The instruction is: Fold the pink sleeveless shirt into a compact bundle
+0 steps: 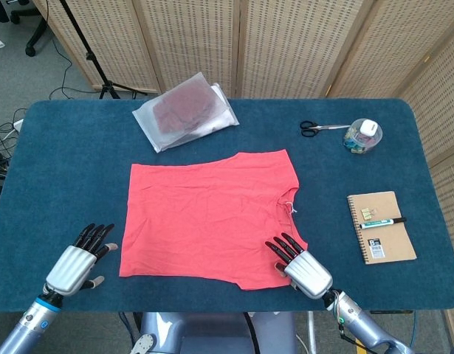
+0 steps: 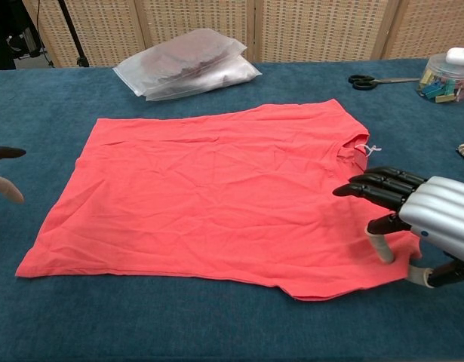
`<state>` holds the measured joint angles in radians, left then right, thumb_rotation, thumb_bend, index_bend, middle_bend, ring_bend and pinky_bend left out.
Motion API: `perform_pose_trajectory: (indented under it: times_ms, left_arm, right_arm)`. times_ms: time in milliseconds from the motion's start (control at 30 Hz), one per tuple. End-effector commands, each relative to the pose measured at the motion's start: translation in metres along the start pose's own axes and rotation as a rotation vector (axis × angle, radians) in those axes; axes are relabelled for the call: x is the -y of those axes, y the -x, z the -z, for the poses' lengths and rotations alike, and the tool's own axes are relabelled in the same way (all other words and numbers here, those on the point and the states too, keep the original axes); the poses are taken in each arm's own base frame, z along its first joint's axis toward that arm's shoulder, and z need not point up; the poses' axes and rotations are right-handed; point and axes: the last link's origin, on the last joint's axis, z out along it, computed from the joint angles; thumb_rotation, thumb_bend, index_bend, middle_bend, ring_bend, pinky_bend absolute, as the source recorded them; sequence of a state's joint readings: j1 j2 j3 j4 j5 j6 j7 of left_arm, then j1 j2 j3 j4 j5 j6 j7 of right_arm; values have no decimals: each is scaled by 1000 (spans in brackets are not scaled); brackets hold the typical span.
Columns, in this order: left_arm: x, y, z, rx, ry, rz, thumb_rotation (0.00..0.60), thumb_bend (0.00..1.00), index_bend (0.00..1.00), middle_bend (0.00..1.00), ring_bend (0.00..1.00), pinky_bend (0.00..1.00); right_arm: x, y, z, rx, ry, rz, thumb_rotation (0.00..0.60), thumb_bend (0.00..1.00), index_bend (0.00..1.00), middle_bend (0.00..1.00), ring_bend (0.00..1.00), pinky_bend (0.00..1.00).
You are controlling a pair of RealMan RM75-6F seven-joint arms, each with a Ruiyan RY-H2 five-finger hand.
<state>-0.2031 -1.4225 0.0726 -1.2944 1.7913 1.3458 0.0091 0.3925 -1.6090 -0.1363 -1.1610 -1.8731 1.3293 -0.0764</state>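
The pink sleeveless shirt (image 1: 212,214) lies spread flat in the middle of the blue table (image 1: 64,162), its neck opening pointing right. My right hand (image 1: 300,265) is down at the shirt's near right corner with fingers half closed. In the chest view the shirt (image 2: 209,188) fills the centre, and the right hand (image 2: 420,219) has two light fingertips (image 2: 382,251) down at the cloth. My left hand (image 1: 75,264) sits open just left of the shirt's near left corner, apart from it. Only its fingertips (image 2: 5,154) show in the chest view.
A clear plastic bag of clothing (image 1: 186,110) lies behind the shirt. Scissors (image 1: 319,127) and a small tub of clips (image 1: 363,135) sit at the back right. A brown notebook with a pen (image 1: 380,226) lies to the right of the shirt.
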Motion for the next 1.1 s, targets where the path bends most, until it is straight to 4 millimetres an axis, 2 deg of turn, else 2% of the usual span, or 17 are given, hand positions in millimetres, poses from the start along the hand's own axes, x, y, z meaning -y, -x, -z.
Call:
perform_pose_trajectory:
  times_ms: [33, 267, 667, 1100]
  left_arm:
    - [-4, 10, -5, 15, 15, 17, 600, 9, 328, 0, 0, 0]
    - [-13, 26, -10, 34, 32, 50, 600, 11, 338, 0, 0, 0]
    - [-21, 34, -25, 14, 48, 32, 600, 34, 353, 0, 0, 0]
    - [-24, 36, -29, 16, 38, 25, 600, 222, 409, 0, 0, 0]
  right_arm:
    - [0, 0, 0, 1, 1, 2, 600, 440, 616, 97, 0, 0]
    - [0, 0, 0, 2, 4, 8, 600, 440, 616, 97, 0, 0]
    - [-1, 0, -1, 0, 13, 12, 600, 452, 616, 97, 0, 0]
    - [-3, 0, -1, 1, 17, 14, 600, 470, 616, 97, 0, 0]
